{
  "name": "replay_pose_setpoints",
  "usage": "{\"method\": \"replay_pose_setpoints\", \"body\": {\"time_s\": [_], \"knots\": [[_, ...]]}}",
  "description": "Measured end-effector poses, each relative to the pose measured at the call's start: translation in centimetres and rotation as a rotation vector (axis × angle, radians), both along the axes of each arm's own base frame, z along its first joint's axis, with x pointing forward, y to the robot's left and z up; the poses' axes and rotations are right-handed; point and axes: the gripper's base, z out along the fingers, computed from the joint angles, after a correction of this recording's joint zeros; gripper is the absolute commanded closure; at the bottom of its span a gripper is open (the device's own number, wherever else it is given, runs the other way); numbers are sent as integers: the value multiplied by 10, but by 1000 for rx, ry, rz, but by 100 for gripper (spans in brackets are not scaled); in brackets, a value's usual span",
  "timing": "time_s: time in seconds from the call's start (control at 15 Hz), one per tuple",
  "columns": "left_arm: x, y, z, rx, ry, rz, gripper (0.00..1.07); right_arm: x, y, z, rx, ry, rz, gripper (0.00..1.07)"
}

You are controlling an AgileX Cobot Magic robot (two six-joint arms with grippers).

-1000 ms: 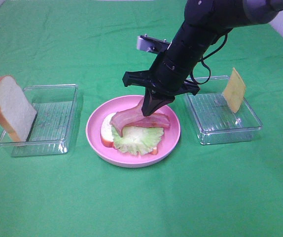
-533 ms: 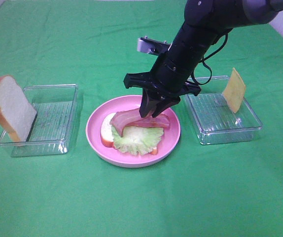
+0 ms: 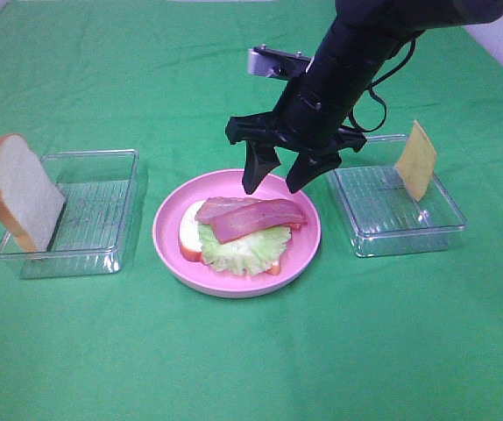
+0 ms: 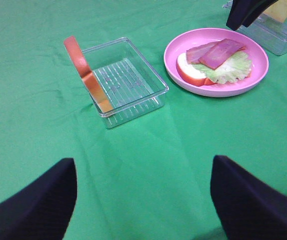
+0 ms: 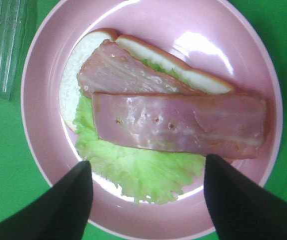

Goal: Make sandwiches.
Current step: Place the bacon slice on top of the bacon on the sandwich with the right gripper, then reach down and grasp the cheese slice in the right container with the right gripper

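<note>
Finds the right gripper (image 3: 272, 187) above the far rim of the pink plate (image 3: 308, 239), jaws wide and empty, clear of the bacon strips (image 3: 251, 215) lying on lettuce (image 3: 244, 247) over a bread slice (image 3: 189, 230). Shows the left gripper (image 4: 143, 161) spread wide over bare green cloth (image 4: 43, 125). Leaves only narrow cloth gaps between plate, left tray (image 3: 102, 219) and right tray (image 3: 392, 215)

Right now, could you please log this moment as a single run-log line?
right gripper: open above pink round plate | reddish-pink bacon strips: lying on ruffled pale-green lettuce leaf | left gripper: open
</note>
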Motion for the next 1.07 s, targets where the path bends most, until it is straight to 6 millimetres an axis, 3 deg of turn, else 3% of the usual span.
{"method": "replay_pose_setpoints", "body": {"time_s": [0.27,0.53,0.73,1.07], "knots": [[0,0,0,0,0,0,36,6,-5,20,-75,-37,16,39],[0,0,0,0,0,0,36,18,-22,57,-194,-73,32,39],[0,0,0,0,0,0,36,39,-58,81,-207,-102,-52,39],[0,0,0,0,0,0,36,59,-129,83,-269,-99,-203,39]]}}
